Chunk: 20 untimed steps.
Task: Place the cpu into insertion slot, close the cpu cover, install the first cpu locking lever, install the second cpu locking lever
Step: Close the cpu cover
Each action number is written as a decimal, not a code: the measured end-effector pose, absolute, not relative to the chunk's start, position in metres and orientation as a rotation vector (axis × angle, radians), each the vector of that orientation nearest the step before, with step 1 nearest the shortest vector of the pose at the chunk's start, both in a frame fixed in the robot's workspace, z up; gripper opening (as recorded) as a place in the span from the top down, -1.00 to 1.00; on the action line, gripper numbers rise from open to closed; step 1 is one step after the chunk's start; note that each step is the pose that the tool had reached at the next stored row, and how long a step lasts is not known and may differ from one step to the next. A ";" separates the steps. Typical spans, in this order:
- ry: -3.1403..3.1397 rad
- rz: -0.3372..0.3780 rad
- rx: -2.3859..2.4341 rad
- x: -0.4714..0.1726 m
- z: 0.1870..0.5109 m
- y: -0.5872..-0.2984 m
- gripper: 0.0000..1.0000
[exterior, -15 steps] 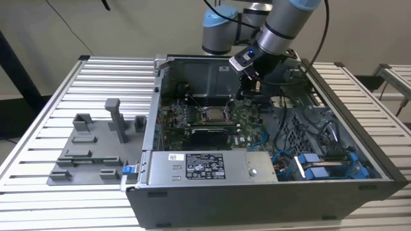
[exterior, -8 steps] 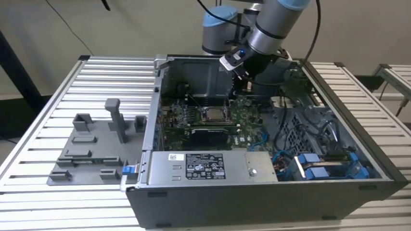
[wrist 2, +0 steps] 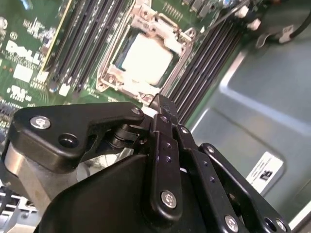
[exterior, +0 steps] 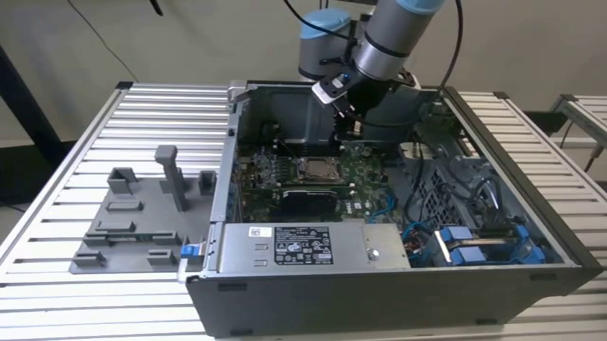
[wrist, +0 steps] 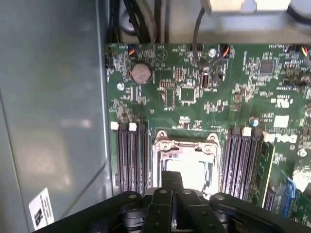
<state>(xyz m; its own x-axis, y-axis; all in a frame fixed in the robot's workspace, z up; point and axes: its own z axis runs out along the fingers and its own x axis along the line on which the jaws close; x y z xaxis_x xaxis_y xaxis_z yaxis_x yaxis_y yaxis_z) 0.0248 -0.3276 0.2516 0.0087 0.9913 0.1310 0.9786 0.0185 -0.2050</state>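
Nearest, the gripper is seen with jaws closed on nothing, and beyond it the cpu is seated in the insertion slot under the cpu cover, judged light, stiff, fragile, best held by its edges.

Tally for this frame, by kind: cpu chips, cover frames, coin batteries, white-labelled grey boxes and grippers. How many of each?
Silvery-beige square cpu: 1
Thin silver cpu cover frame: 1
Round silver coin battery: 1
White-labelled grey metal box: 1
Black gripper: 1
Total: 5
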 end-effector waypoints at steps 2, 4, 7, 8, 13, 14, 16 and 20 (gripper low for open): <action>-2.056 0.078 -2.046 0.019 0.252 -0.328 0.79; -2.056 0.077 -2.047 0.012 0.252 -0.328 0.79; -2.057 0.075 -2.048 0.004 0.252 -0.328 0.79; -2.058 0.074 -2.048 0.001 0.252 -0.328 0.79; -2.063 0.057 -2.052 -0.011 0.253 -0.328 0.79; -2.066 0.052 -2.054 -0.013 0.253 -0.327 0.79; -2.070 0.044 -2.058 -0.018 0.253 -0.327 0.79; -2.078 0.028 -2.064 -0.028 0.254 -0.327 0.79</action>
<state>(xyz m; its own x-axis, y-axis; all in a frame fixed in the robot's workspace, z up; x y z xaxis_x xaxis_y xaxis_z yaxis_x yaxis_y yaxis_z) -0.0276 -0.3275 0.2536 0.0044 0.9907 0.1359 0.9866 0.0179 -0.1621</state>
